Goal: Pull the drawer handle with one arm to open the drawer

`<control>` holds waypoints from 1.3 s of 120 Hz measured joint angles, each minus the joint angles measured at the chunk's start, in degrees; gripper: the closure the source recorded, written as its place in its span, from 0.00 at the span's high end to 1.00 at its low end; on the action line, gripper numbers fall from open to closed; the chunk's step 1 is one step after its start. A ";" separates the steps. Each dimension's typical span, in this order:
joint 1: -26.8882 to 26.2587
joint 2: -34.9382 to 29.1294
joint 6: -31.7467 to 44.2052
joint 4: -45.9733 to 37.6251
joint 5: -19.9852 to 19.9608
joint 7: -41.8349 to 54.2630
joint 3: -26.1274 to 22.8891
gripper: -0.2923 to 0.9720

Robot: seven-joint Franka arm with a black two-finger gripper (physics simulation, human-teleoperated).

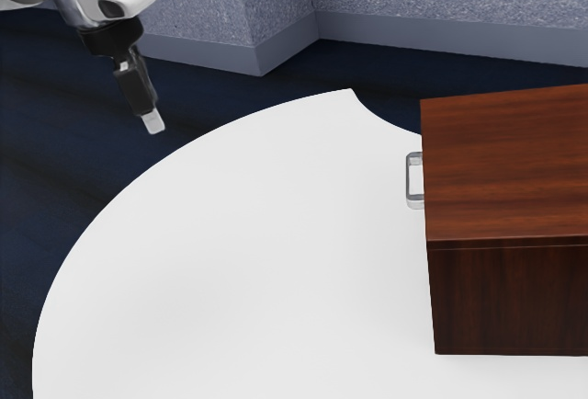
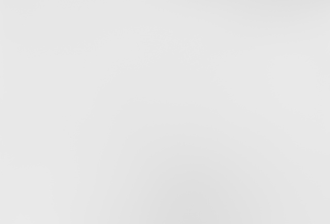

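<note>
My black two-finger gripper (image 1: pixel 150 116) hangs high near the far left edge of the white rounded table (image 1: pixel 239 261), and I cannot tell from this side-on angle whether my jaws are open or closed. The small grey metal loop handle (image 1: pixel 413 180) is well apart from me. It sits on the left face of the dark brown wooden drawer cabinet (image 1: pixel 505 151) at the table's right edge. The handle is slim, so a misaligned approach could hit the cabinet face, or my grip could slip off mid-pull.

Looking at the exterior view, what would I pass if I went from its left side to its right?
gripper → drawer handle → wooden drawer cabinet
</note>
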 joint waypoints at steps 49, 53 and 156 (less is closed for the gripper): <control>-2.74 -4.55 0.05 -4.14 0.09 2.46 0.03 0.77; -3.09 -5.61 -0.20 -5.85 0.11 2.78 -0.01 0.77; 0.71 -4.68 16.96 -18.20 -11.44 84.57 -15.92 0.70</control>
